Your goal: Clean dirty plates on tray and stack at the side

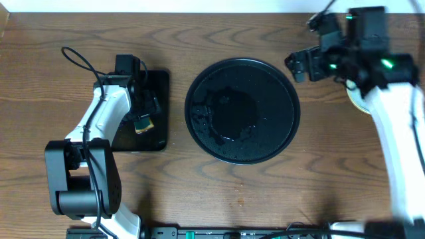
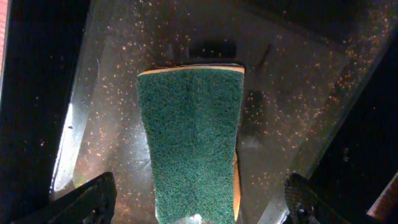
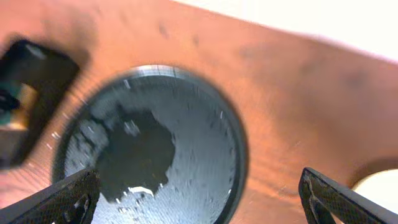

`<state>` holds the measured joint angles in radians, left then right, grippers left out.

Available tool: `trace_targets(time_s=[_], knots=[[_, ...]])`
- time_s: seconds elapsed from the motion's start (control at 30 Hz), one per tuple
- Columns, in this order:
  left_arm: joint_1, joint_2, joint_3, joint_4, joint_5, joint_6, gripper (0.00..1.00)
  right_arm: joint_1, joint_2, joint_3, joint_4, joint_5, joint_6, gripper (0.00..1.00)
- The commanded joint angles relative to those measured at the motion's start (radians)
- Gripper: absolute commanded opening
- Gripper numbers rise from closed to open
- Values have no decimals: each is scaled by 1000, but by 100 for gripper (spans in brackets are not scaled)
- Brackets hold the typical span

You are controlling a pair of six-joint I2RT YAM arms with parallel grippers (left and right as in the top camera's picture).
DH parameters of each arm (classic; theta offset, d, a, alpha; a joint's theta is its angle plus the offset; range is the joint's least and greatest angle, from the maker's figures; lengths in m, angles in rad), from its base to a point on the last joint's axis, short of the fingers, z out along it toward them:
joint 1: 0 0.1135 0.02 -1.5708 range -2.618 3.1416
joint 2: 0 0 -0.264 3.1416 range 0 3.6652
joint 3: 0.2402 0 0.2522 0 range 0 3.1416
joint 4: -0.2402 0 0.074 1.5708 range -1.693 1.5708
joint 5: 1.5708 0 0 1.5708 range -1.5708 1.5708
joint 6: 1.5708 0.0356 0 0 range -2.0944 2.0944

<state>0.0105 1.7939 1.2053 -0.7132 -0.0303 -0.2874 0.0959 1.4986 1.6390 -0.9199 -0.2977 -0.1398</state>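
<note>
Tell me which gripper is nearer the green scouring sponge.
Left. The left gripper hangs right above the green scouring sponge on the small rectangular black tray, fingers open either side. The right gripper is far off, beyond the large round black tray.

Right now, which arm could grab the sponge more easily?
Left. The left gripper hangs open right above the sponge on the small black tray. The right gripper, also open, is away beyond the round tray.
</note>
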Motion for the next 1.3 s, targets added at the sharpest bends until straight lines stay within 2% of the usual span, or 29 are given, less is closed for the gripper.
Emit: trace_targets(time_s=[0.0, 0.17, 0.33, 0.43, 0.6, 0.7, 0.87, 1.03, 1.27], knots=[[4, 7, -7, -3, -12, 5, 86, 10, -187, 8, -1, -5, -11, 99], [4, 7, -7, -3, -12, 5, 86, 10, -445, 6, -2, -2, -12, 99], [4, 7, -7, -3, -12, 5, 86, 10, -678, -66, 21, 95, -83, 99], [4, 7, -7, -3, -12, 5, 86, 8, -848, -222, 109, 167, -90, 99], [4, 7, -7, -3, -12, 5, 86, 8, -1151, -589, 352, 194, -90, 99], [4, 7, -7, -3, -12, 5, 86, -11, -1326, -846, 560, 192, -64, 99], [4, 7, -7, -3, -12, 5, 86, -32, -1431, -1113, 859, 193, -36, 99], [4, 7, -7, -3, -12, 5, 86, -34, -1477, -1334, 1080, 193, 9, 99], [4, 7, -7, -3, -12, 5, 86, -51, -1493, -1557, 1201, 193, 102, 99]])
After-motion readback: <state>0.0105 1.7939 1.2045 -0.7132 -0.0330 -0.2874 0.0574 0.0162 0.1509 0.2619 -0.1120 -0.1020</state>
